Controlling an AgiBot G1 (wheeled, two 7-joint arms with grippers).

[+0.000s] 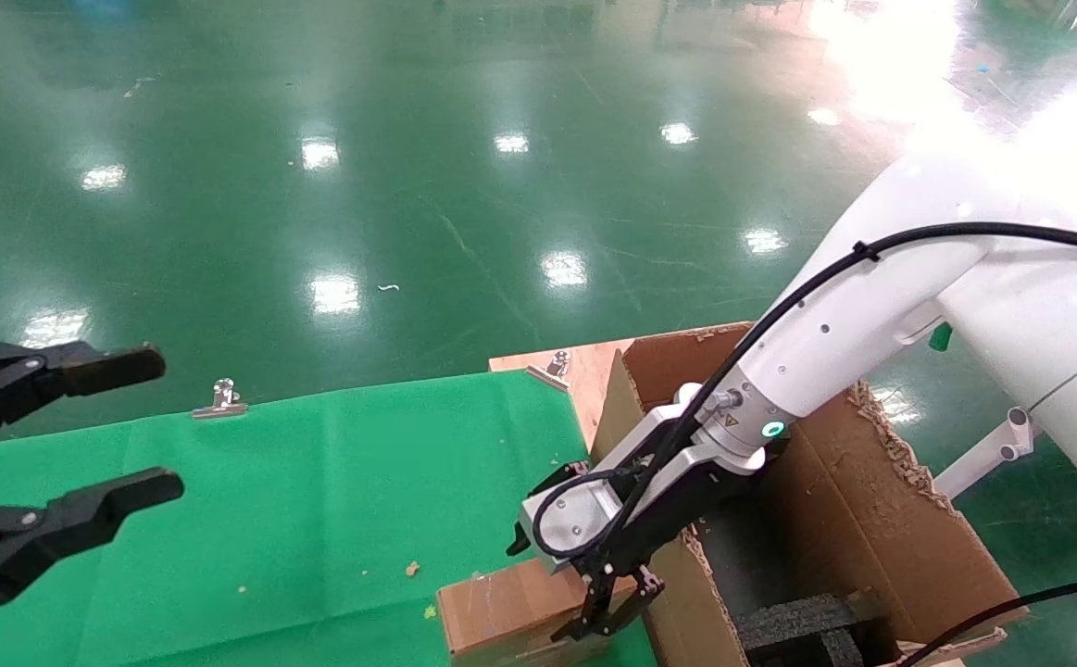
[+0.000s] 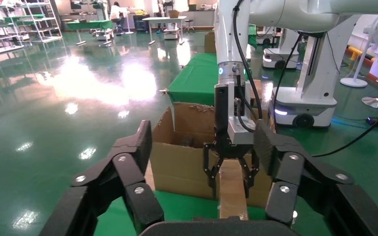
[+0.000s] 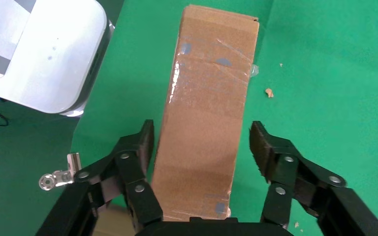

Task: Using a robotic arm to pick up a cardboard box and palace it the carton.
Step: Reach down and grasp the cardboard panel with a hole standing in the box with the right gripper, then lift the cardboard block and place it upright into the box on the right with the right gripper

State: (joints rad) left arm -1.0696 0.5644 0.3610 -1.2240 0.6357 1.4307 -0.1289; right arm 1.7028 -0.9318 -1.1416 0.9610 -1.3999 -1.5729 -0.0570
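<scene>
At the left edge of the head view, the left gripper [image 1: 144,426] hangs over the green cloth [image 1: 316,500] with its two black fingers spread wide and nothing between them. A metal clip [image 1: 219,400] sits on the far edge of the cloth. More to the right, the cardboard box [image 1: 501,611] lies flat on the cloth, just beside the near wall of the carton [image 1: 881,528]. The right gripper [image 1: 598,602] of the robotic arm [image 1: 871,306] is directly above this box. Its fingers [image 3: 145,140] are open around the box; one pad seems to touch the box side and the other is apart, but I cannot tell for sure. Black foam [image 1: 807,625] lies inside the carton.
</scene>
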